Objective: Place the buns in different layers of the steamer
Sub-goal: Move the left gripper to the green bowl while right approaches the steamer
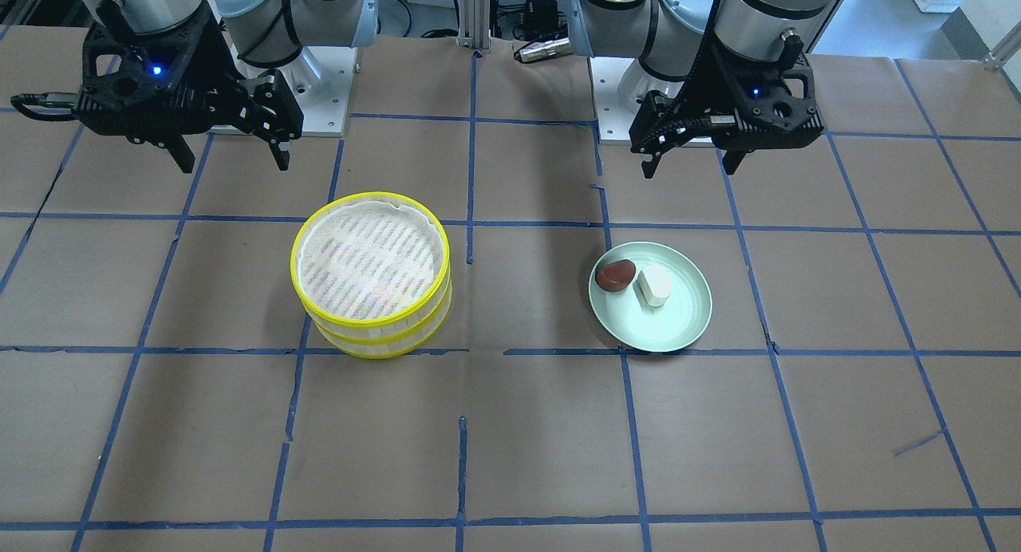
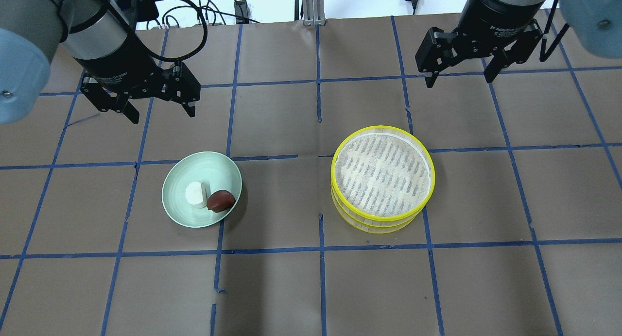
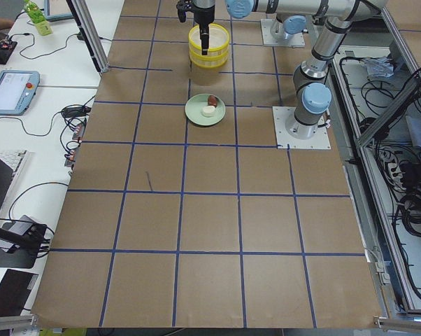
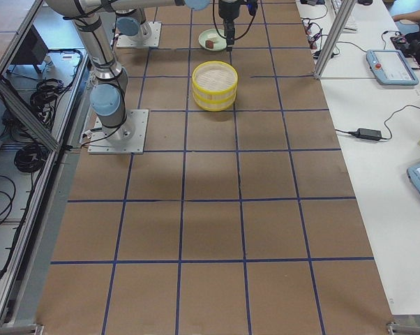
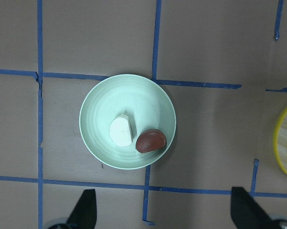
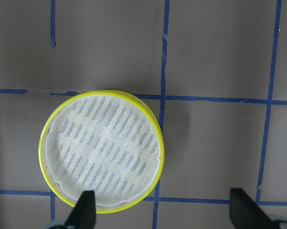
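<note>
Here, nothing is placed yet: white bun (image 2: 196, 194) and reddish-brown bun (image 2: 221, 200) lie side by side on the green plate (image 2: 181, 215); 2 steamer layers (image 2: 384, 180) stand stacked, top one empty; left gripper (image 2: 162, 116) and right gripper (image 2: 458, 82) hover, fingers spread, holding nothing

I am looking at a wide table covered in brown paper sheets (image 2: 272, 297), ruled into squares by strips of blue tape (image 2: 320, 249). The light is even, and the shadows on the paper are soft. In the view from the left end, a long white desk (image 3: 50, 77) runs along the table's left side. It carries a grey tablet-like pendant with a red button (image 3: 11, 91), a green plastic bottle (image 3: 36, 17) at the far end, and loose black leads. A silver aluminium post (image 3: 91, 42) rises at the table's edge. On the right, coiled black cables (image 3: 410, 203) lie on the pale floor. From the right end, I see a black power brick (image 4: 369, 132) on that desk.
</note>
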